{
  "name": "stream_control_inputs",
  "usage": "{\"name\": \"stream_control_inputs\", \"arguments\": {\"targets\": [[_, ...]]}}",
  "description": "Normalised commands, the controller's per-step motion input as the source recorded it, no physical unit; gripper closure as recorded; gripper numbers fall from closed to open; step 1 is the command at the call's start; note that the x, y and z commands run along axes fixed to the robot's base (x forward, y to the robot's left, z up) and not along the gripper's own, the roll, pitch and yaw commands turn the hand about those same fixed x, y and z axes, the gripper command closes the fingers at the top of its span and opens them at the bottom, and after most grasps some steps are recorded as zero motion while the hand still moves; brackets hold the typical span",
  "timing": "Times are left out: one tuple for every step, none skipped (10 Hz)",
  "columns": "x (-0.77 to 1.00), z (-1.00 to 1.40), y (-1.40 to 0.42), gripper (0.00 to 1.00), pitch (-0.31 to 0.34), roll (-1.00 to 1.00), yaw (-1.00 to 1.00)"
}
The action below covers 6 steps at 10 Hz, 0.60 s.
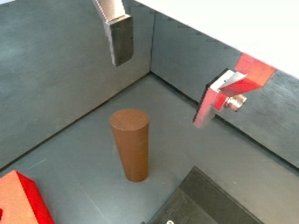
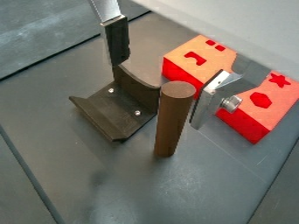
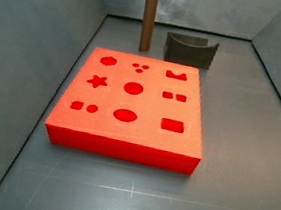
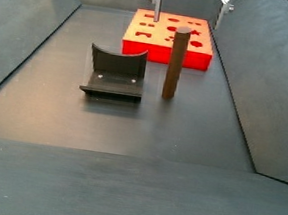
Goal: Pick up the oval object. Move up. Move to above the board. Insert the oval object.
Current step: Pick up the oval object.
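Here we are at the pick: the oval object [image 2: 173,119] stands upright on the dark table [image 4: 171,134], on its own, untouched. In a side view it sits just beside the fixture [image 4: 113,73], with the board [image 4: 170,40] further back; in a side view from the opposite end the oval object [image 3: 148,19] rises behind the board [image 3: 133,103], next to the fixture [image 3: 190,50].

The hand [image 2: 163,63] hovers above the peg, its two plates spread well apart and nothing between them. One finger [image 2: 115,39] hangs over the fixture side, a second finger [image 2: 219,94] over the board side. In a wrist view the hand [image 1: 176,70] looks down on the peg's round top [image 1: 131,118], which lies off from the midpoint between the fingers [image 1: 121,39], so I'd judge it is not centred yet.

To do this well: slide across until the peg's top sits squarely between the pads, then come straight down. Watch the finger on the fixture side, since the fixture's curved back is close by and a clip there seems likely if the descent drifts. Grip fairly high on the shaft, leaving plenty of length free below for the hole. Close gently and evenly; a tall slim peg should tip easily if one pad arrives first
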Motion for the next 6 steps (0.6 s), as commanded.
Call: {"name": "stream_control_inputs", "arguments": {"targets": [[-0.08, 0.00, 0.00, 0.00, -0.003, 0.00, 0.00], [-0.09, 0.00, -0.28, 0.00, 0.014, 0.02, -0.06], [0.00, -0.17, -0.13, 0.00, 0.000, 0.00, -0.99], [0.00, -0.19, -0.11, 0.00, 0.000, 0.00, -1.00], [0.00, -0.20, -0.10, 0.00, 0.000, 0.00, -1.00], [0.00, -0.21, -0.10, 0.00, 0.000, 0.00, -1.00]]}}
